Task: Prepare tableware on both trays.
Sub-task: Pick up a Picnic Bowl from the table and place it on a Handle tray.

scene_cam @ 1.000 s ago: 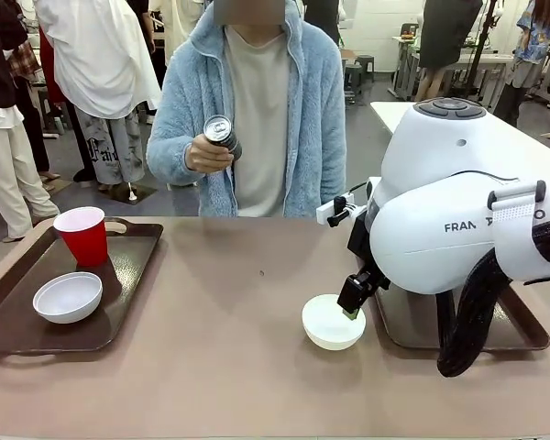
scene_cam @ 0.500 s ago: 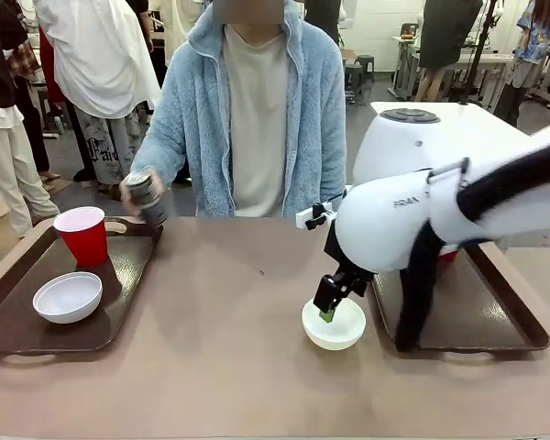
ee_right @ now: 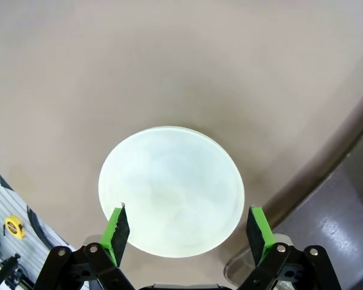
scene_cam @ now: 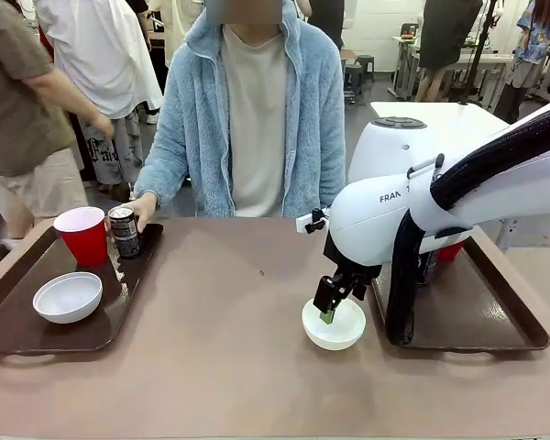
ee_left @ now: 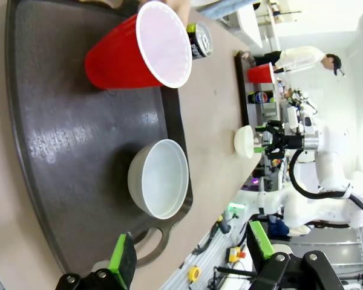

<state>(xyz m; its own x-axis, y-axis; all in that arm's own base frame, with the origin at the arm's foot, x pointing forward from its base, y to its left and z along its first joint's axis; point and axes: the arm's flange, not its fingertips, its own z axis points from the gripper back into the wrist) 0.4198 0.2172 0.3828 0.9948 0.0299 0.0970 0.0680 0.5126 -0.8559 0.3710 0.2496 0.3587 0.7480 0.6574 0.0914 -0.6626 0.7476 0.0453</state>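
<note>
- The bowl sits on the bare table at lower centre-right of the front view, mouth up, off the trays. It is round, so no grip line is better than another.
- My right gripper is right over it. In the right wrist view the bowl fills the middle of the frame. My right gripper has its jaws spread wide, the green pads standing at either side of the bowl's lower edge.
- Nothing is gripped. I cannot tell whether a pad touches the rim.
- The right tray lies just beside the bowl, toward picture right. In the wrist view the right tray takes the lower right corner, so I judge the carry is a short one that way, up over the raised rim.
- My right arm is plainly the nearer one.
- My left gripper is also spread and holds nothing, hanging off to the side of the left tray, well apart from this bowl.
- That tray holds a second bowl, a cup and a can, with the person's hand on the can.
</note>
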